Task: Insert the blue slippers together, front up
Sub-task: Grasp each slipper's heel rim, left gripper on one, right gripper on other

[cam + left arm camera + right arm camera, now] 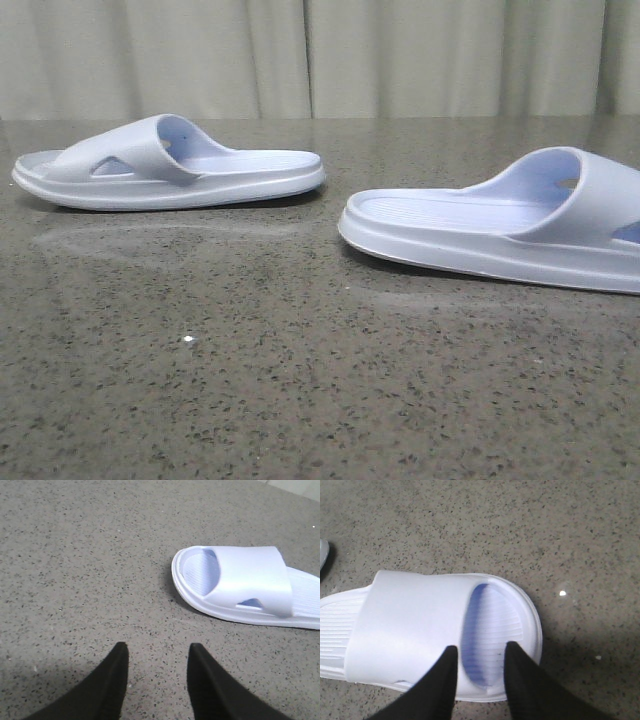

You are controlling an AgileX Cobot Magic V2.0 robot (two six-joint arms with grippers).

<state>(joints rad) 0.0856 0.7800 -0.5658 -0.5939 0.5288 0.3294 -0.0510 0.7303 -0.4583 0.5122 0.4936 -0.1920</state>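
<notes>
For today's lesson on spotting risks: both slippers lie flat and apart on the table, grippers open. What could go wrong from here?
1. The right gripper hovers over the toe end of the right slipper; closing there on the rounded rim may let the foam slip out.
2. The left gripper is over bare table, off to the side of the left slipper, so it might miss the strap.
3. The slippers' toes point opposite ways, so nesting could misalign.

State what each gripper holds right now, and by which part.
Nothing is held. The left gripper is open above bare table, apart from the left slipper. The right gripper is open over the right slipper's toe end, not closed on it.
</notes>
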